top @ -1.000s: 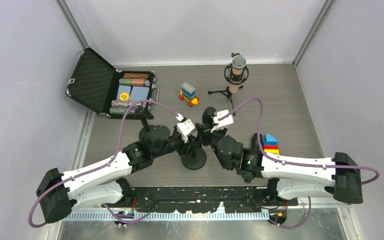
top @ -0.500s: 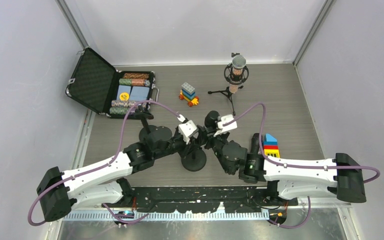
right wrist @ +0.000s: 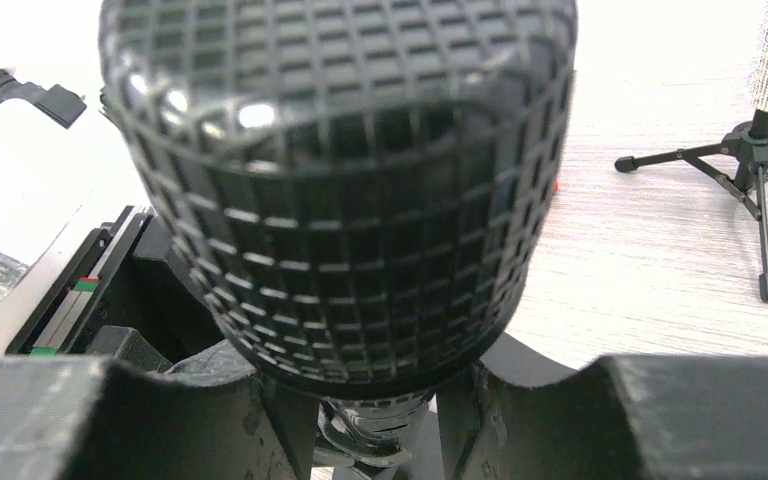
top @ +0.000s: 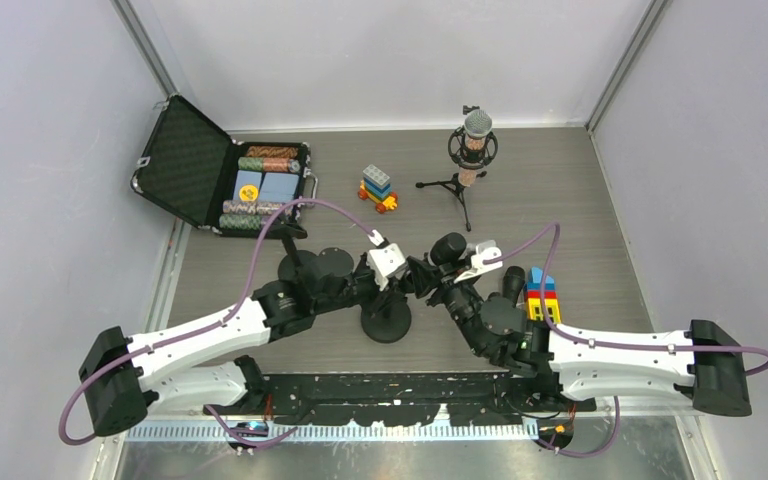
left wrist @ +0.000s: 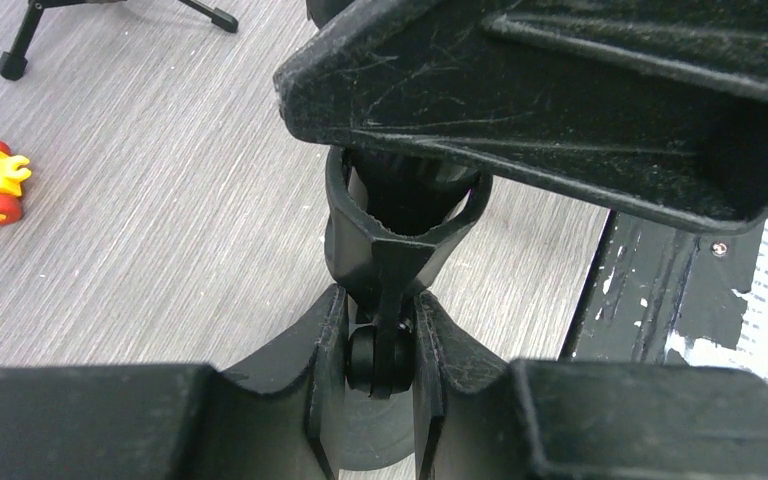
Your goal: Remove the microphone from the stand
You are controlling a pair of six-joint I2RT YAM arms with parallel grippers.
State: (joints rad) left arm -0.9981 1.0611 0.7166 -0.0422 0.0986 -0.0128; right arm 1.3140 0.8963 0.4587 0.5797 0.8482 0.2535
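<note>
**Now: Black Microphone Pinched, Not Yet Off Its Stand**

Close to the middle of the near edge of the grey wood-look worktop (top: 600, 210): a black microphone with a round mesh head (top: 448, 247), sitting in a black stand with a round flat foot (top: 387, 322). Not upright, but tipped toward the right edge. Not lifted out yet.

Gripped by the right gripper (right wrist: 365, 425), just under the mesh head. One finger on each side of the thin body, pressed in snug against it. Filling most of the right wrist view with that big mesh ball.

Lower down, the left gripper (left wrist: 380, 335), pressed together on the stand. Pinching the little round hinge knob (left wrist: 380, 360) under the ring clip (left wrist: 405, 215), one finger on each side, touching. Bottom end of the microphone tucked inside that ring. Above it, the dark underside of the right gripper, very near.

Both grippers close together over the round foot, almost nose to nose.

Elsewhere on the worktop:

- Near the far edge, toward the right corner, a second microphone with a shiny silver head (top: 477, 125) on a small black tripod (top: 455, 185), upright and well apart from both grippers.
- Near the far edge, around its middle, a little toy car of coloured blocks (top: 378, 189).
- By the far left corner, an open black case (top: 188, 160) with rows of round chips (top: 268, 165) inside.
- Toward the near right corner, a stack of red, yellow and blue blocks (top: 542, 288).
</note>
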